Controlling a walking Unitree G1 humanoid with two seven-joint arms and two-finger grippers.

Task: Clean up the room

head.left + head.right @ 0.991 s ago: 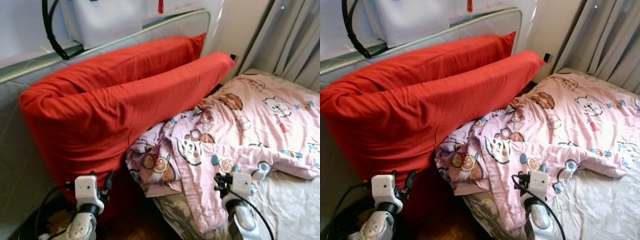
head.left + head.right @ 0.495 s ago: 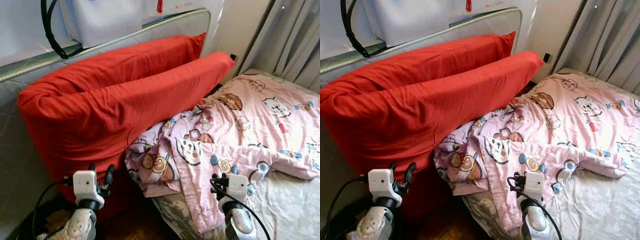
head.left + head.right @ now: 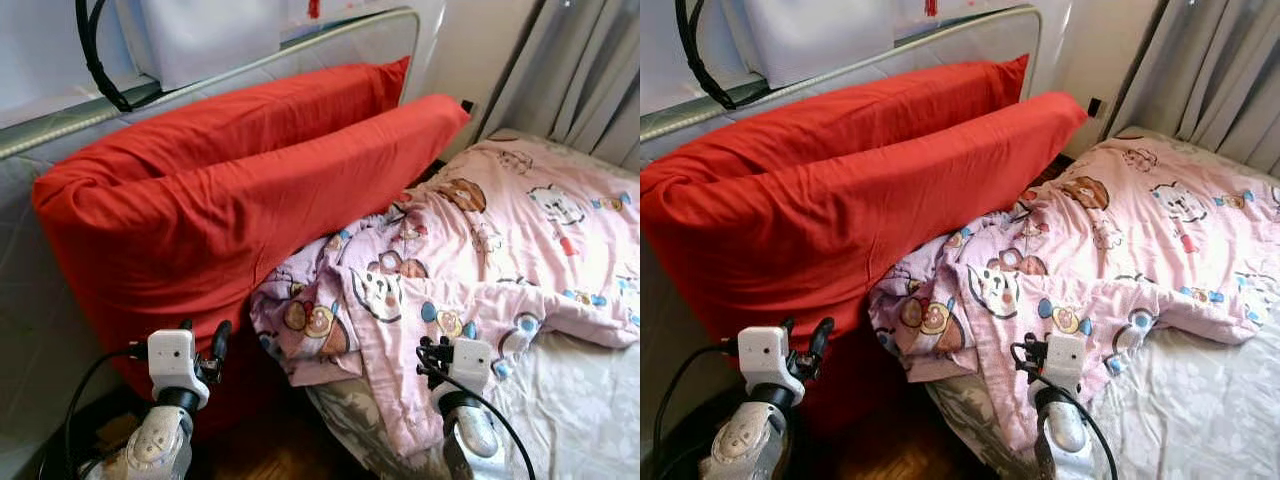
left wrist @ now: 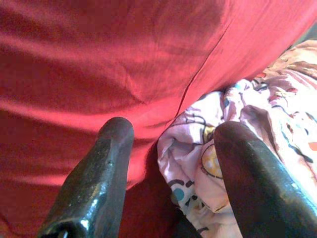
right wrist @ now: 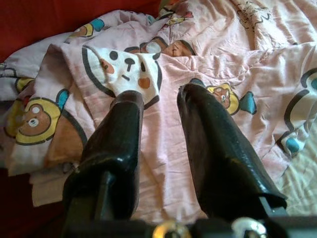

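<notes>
The scene was a bedroom: a bed with a pale patterned sheet, grey curtains behind it and a padded headboard rail along the wall. The left gripper hovered with its fingers spread apart, empty, facing the lower edge of the long red pillow. The right gripper hovered just above the pink cartoon-print blanket, fingers slightly apart, gripping nothing. The blanket lay crumpled across the bed, its bunched corner pressed against the red pillow, which leaned on the headboard.
</notes>
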